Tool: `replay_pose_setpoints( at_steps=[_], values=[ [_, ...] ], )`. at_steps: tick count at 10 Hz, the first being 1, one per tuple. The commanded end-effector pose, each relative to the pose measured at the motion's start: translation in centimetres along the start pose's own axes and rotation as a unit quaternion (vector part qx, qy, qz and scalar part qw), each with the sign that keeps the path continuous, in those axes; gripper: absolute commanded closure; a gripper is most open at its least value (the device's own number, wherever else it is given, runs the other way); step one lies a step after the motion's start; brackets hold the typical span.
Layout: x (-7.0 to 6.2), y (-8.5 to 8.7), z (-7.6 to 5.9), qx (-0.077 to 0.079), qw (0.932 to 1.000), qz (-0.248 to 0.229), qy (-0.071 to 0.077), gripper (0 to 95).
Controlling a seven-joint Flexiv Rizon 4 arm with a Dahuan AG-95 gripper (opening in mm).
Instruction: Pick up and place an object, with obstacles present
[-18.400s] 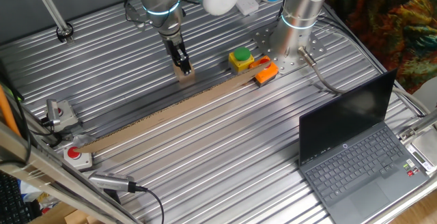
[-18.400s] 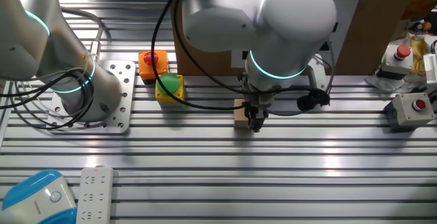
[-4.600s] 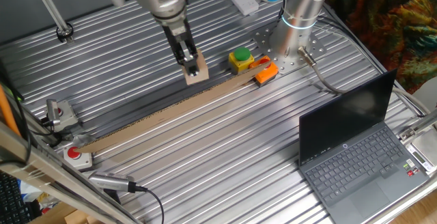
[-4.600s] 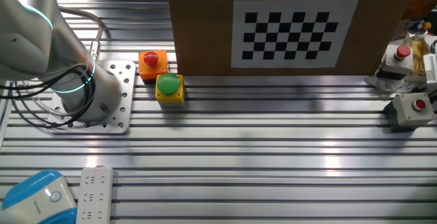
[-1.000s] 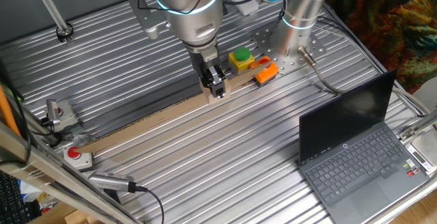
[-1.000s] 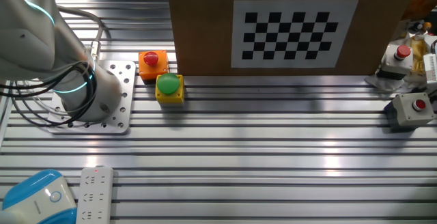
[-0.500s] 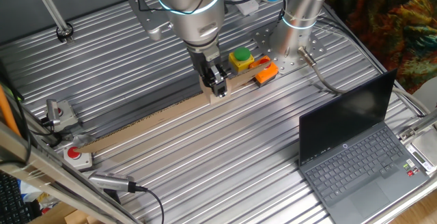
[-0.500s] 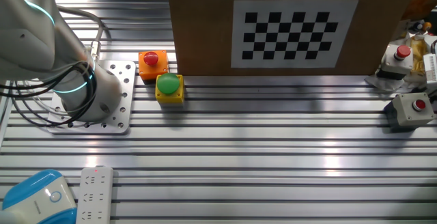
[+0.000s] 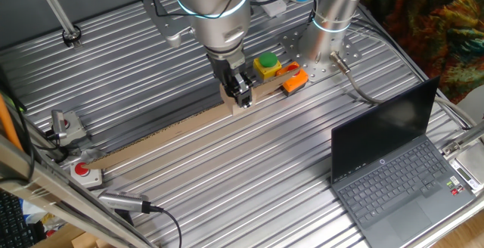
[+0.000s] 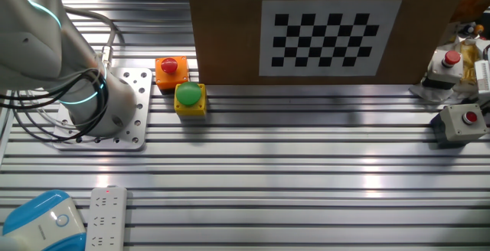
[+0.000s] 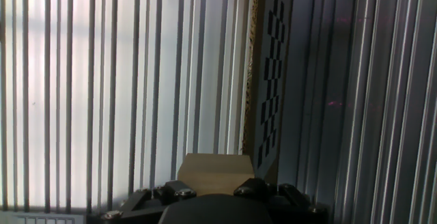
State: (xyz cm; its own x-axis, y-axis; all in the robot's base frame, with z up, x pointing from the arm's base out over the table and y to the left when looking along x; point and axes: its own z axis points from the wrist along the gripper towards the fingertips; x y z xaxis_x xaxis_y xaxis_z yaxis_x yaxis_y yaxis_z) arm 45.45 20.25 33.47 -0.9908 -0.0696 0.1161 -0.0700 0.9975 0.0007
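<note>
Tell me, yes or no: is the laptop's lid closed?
No. The laptop stands open, its dark screen raised above the exposed keyboard at the table's edge.

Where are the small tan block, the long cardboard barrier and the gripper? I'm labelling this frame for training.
Small tan block (image 11: 213,174): hand view, on its top face.
Long cardboard barrier (image 9: 162,135): one fixed view, on the middle of its upper edge.
Gripper (image 9: 241,100): one fixed view, between the fingertips, at the block.

Tan block (image 11: 213,173) seemingly at the tool (image 11: 215,198), beside checkered upright strip (image 11: 272,80).
</note>
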Motion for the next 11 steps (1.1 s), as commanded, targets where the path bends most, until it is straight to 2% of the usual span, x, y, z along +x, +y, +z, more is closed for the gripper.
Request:
replay_pose_setpoints(
  at_steps=[1,3,6,11],
  values=[
    [0.0,0.0,-0.1,-0.005,1.0,0.003,0.003,95.0],
    [-0.1,0.0,-0.1,-0.006,0.9999,0.012,0.007,95.0],
    [-0.3,1.7,-1.2,-0.006,0.9996,0.026,0.011,95.0],
    [-0.7,4.4,-0.6,-0.004,0.9989,0.047,0.003,95.0]
  ],
)
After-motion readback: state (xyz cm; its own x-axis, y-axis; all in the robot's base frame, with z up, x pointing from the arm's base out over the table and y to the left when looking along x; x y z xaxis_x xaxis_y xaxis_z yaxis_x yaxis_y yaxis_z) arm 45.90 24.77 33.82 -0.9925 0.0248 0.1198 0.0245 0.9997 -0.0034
